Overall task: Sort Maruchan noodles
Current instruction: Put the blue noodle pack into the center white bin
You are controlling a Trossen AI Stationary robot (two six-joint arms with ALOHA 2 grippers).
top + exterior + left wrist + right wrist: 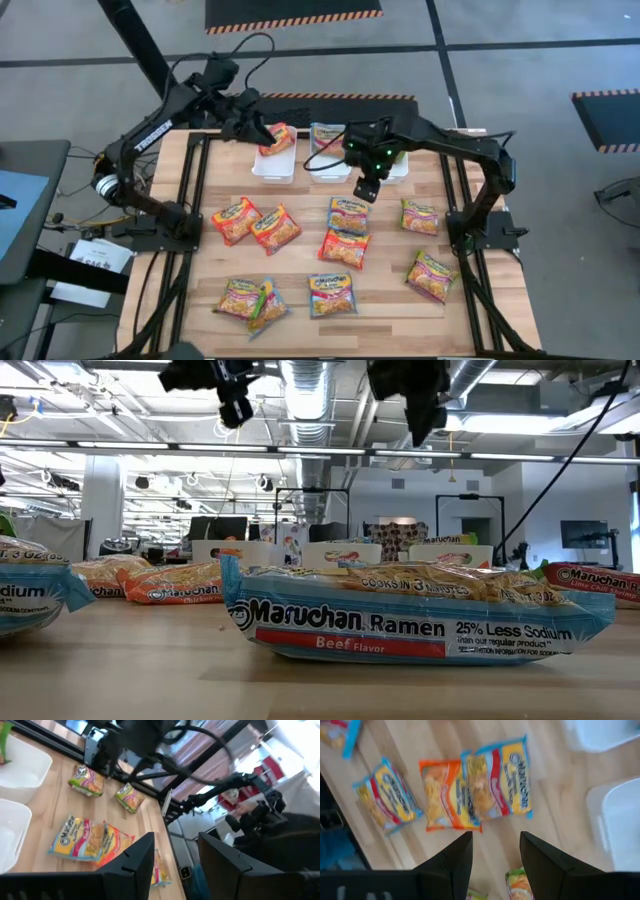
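Several Maruchan packets lie flat on the wooden table: two orange ones (236, 220) (276, 228), a blue one (348, 213), an orange one (344, 247) and green-pink ones (420, 215). One orange packet (277, 138) rests in the left white bin (273, 168), leaning on its far rim. A blue packet (327, 135) lies in the middle bin (330, 170). My left gripper (258, 128) (175, 840) hovers open beside the orange packet in the bin, holding nothing. My right gripper (367, 186) (495, 837) hangs open above the table, just beyond the blue packet (500, 780).
A third white bin (400, 168) sits partly under the right arm at the far edge. More packets lie near the table's front: a blue one (332, 294) (420, 622), two overlapping at the left (252, 300) and a green-pink one (431, 275). Bare wood lies between the rows.
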